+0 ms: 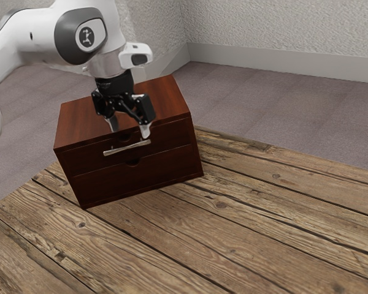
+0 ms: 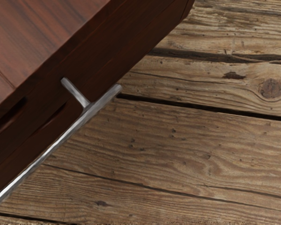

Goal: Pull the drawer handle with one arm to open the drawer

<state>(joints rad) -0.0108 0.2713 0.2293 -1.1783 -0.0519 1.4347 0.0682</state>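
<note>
Dark-red wooden drawer (image 1: 167, 135) flush, shut | silver bar handle (image 1: 127, 147) | jaws spread above it, holding nothing.

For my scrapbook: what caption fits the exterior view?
Black two-finger gripper hangs open just above the silver bar handle of a reddish-brown wooden drawer box.

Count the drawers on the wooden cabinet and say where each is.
2. The upper drawer sits just under the top of the cabinet and carries the metal handle; the lower drawer lies directly beneath it, by the table. Other faces may hide more.
</note>
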